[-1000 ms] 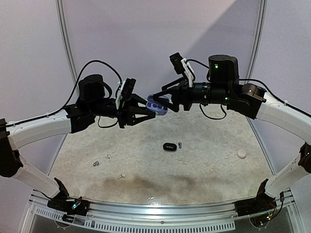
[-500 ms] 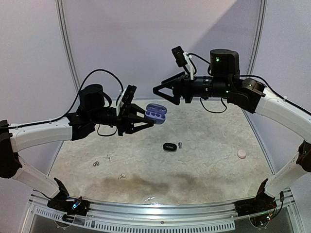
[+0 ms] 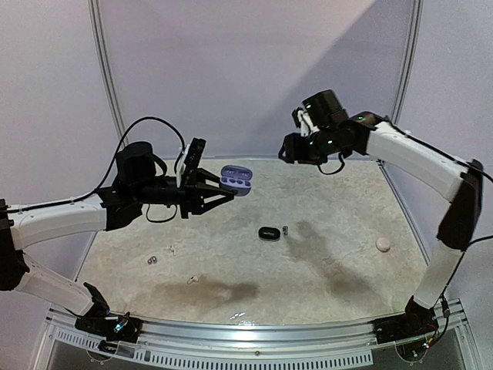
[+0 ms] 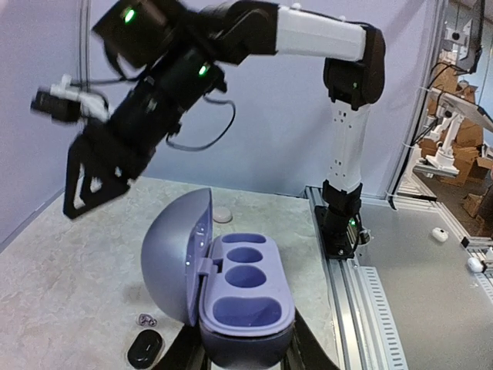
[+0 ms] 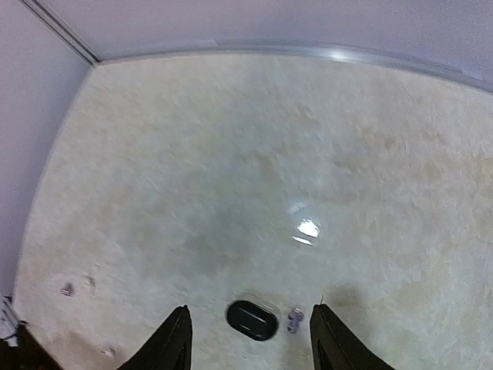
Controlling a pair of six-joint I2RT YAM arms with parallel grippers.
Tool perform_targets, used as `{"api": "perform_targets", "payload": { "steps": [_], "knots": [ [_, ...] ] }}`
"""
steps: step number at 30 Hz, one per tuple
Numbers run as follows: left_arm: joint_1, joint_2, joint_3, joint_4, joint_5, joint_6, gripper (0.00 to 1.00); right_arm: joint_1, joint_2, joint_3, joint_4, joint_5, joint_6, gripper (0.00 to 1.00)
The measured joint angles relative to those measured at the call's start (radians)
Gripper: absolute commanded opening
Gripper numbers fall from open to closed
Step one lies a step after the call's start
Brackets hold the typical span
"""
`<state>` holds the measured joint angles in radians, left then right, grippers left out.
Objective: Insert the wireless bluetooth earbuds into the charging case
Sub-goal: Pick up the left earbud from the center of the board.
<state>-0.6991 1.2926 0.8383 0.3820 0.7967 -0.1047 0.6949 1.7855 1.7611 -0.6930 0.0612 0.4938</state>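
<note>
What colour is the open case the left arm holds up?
The open charging case is lavender; clearest in left wrist view.

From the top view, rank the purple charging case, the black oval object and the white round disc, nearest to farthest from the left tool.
1. purple charging case: held in the left tool, lid open, raised above the table.
2. black oval object: lying mid-table, to the tool's right and nearer the arm bases.
3. white round disc: far over, by the table's right edge.
</note>
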Motion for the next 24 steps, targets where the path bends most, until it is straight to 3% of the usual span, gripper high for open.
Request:
{"api": "perform_targets", "payload": {
  "steps": [4,9,13,24],
  "knots": [
    [0.019,-0.018,-0.011,-0.006,-0.008,0.008,0.0,0.001,0.217,0.06,-0.146,0.061,0.016,0.52],
    [0.042,-0.04,-0.035,-0.008,-0.017,0.011,0.0,0.001,0.325,0.064,-0.226,0.074,0.029,0.5],
    [0.061,-0.054,-0.053,-0.01,-0.021,0.01,0.0,0.001,0.373,0.081,-0.262,0.067,0.039,0.38],
    [0.09,-0.057,-0.064,-0.011,-0.024,0.006,0.0,0.009,0.383,0.005,-0.222,-0.039,0.043,0.37]
  ]
}}
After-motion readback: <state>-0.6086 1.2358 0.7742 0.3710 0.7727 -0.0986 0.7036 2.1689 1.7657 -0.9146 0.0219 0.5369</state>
